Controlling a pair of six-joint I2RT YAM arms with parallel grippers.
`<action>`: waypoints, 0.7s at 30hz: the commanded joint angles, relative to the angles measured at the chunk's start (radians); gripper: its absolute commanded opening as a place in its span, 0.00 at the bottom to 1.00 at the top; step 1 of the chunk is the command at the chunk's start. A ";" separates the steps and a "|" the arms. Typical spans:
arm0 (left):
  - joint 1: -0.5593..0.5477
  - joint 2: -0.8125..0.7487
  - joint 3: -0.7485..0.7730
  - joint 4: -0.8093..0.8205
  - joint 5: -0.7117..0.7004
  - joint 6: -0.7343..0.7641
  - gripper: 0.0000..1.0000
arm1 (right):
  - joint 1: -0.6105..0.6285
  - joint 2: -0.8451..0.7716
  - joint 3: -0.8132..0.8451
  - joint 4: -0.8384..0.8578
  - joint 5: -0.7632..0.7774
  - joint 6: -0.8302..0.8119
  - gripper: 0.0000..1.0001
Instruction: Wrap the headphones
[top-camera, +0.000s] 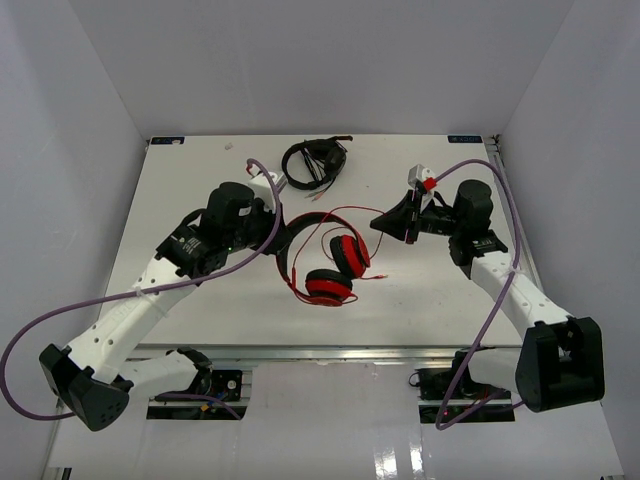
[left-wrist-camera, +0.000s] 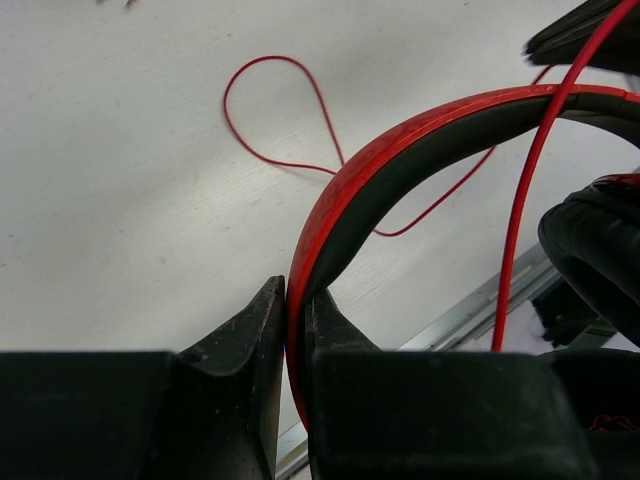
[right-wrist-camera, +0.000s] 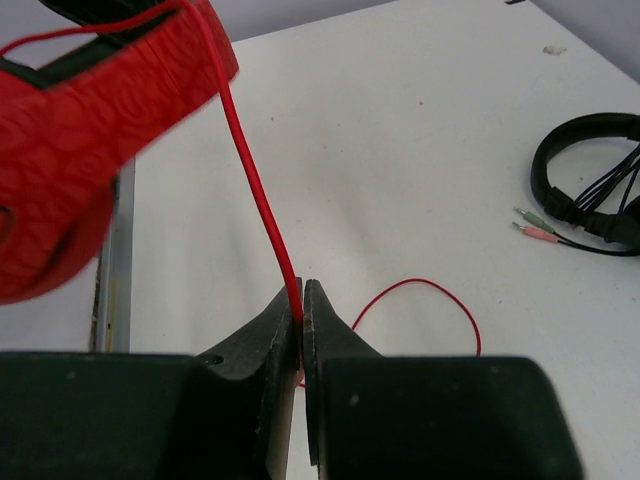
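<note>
The red headphones (top-camera: 330, 272) hang above the table's middle, ear cups folded together, the headband (left-wrist-camera: 400, 150) arching to the left. My left gripper (left-wrist-camera: 296, 300) is shut on that headband, which runs up between its jaws. My right gripper (right-wrist-camera: 301, 296) is shut on the thin red cable (right-wrist-camera: 250, 170), which rises from the jaws to a red ear cup (right-wrist-camera: 80, 150) at upper left. In the top view the right gripper (top-camera: 385, 221) is right of the headphones and the cable (top-camera: 335, 212) arcs over them. A loose cable loop (left-wrist-camera: 275, 110) lies on the table.
Black headphones (top-camera: 314, 162) with a black cable lie at the table's far middle; they also show in the right wrist view as black headphones (right-wrist-camera: 590, 185) at the right, with green and pink plugs (right-wrist-camera: 533, 228). A metal rail (top-camera: 330, 350) runs along the near edge.
</note>
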 joint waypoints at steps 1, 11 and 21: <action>-0.004 -0.042 0.088 0.091 0.122 -0.102 0.00 | -0.003 0.044 -0.003 0.085 -0.054 0.050 0.10; -0.003 -0.003 0.168 0.024 0.000 -0.096 0.00 | -0.005 -0.001 -0.066 0.223 -0.076 0.125 0.08; -0.004 -0.033 0.149 0.010 -0.134 -0.061 0.00 | -0.015 -0.009 -0.089 0.236 -0.052 0.135 0.08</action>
